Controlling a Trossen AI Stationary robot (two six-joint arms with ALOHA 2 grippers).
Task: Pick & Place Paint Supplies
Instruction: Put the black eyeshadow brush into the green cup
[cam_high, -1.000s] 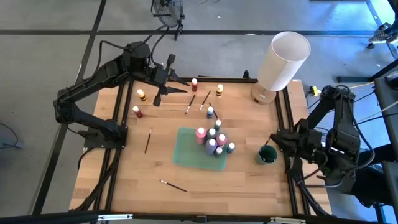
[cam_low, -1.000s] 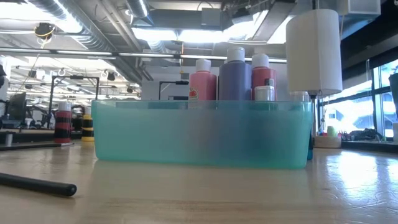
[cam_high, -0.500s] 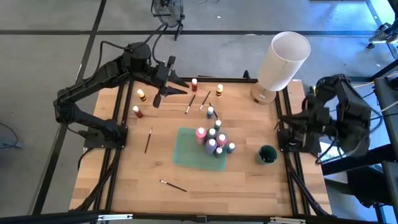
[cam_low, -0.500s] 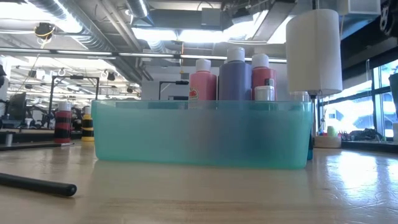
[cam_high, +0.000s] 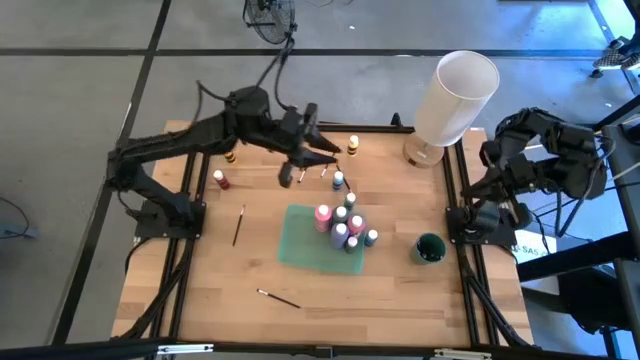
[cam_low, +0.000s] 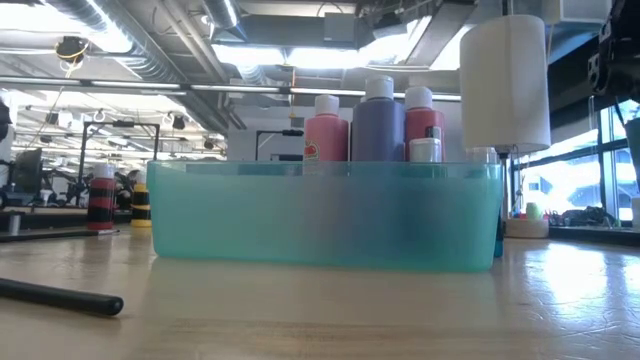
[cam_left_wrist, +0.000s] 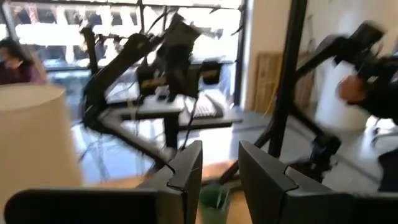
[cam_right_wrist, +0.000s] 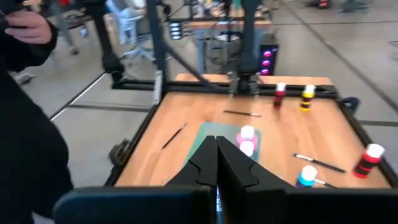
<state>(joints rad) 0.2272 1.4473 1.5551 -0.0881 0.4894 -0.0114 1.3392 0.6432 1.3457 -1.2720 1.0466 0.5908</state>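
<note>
A teal tray (cam_high: 305, 245) lies mid-table with several paint bottles (cam_high: 345, 225) standing at its right end, pink and purple ones among them (cam_low: 378, 120). Loose bottles stand on the table: red (cam_high: 220, 180), yellow (cam_high: 353, 146), blue (cam_high: 338, 180). Thin brushes (cam_high: 238, 225) (cam_high: 278, 298) lie flat on the wood. My left gripper (cam_high: 325, 152) hovers level above the far middle of the table, open by a narrow gap (cam_left_wrist: 221, 177) with nothing in it. My right gripper (cam_right_wrist: 216, 165) is shut and empty, drawn back beyond the table's right edge.
A tall white cylinder (cam_high: 455, 100) stands at the far right corner. A green cup (cam_high: 430, 248) sits right of the tray. A black frame (cam_high: 460, 200) edges the table. A person (cam_right_wrist: 25, 124) stands beside the table near my right arm.
My left gripper has swung toward the table's right along the far edge and rolled, staying level above the far bottles and brushes. My right gripper has pulled away from the green cup, off the table's right edge and toward the far side, staying shut.
</note>
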